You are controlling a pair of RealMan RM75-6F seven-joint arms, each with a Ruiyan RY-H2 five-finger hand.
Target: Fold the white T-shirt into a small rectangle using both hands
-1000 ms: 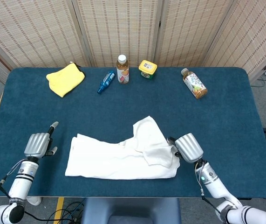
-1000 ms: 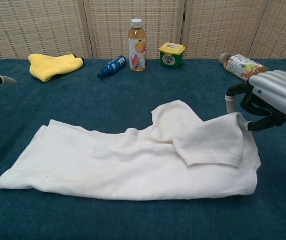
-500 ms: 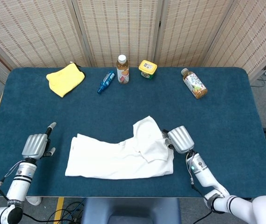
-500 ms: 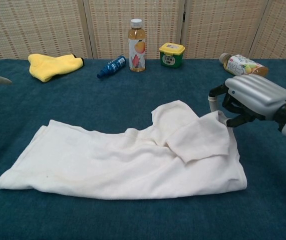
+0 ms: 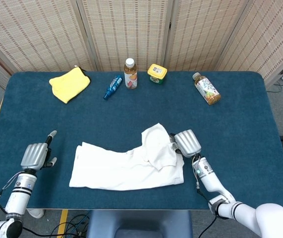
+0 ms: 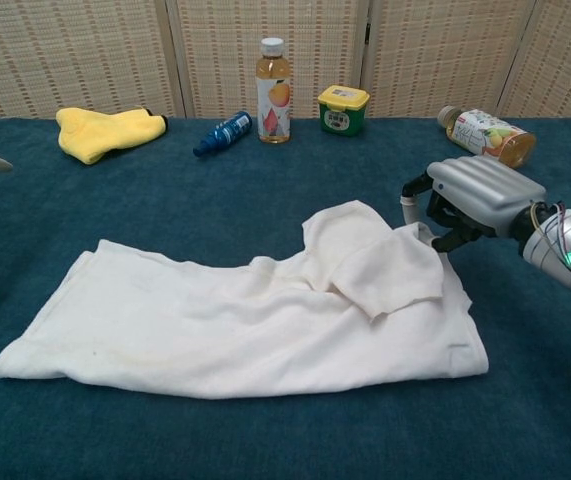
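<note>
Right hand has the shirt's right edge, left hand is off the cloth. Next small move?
Probably lower the pinched flap of the white T-shirt where it is, then open the right hand and draw it back to the right. That end is only partly folded over, while the rest lies long and flat. The left hand rests apart from the cloth, free to help.

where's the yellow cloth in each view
Head view: the yellow cloth lies at the table's far left, upper left of the picture.
Chest view: the yellow cloth sits far back on the left, near the screen.
Shared landmark: the blue bottle lies on its side just right of it.
</note>
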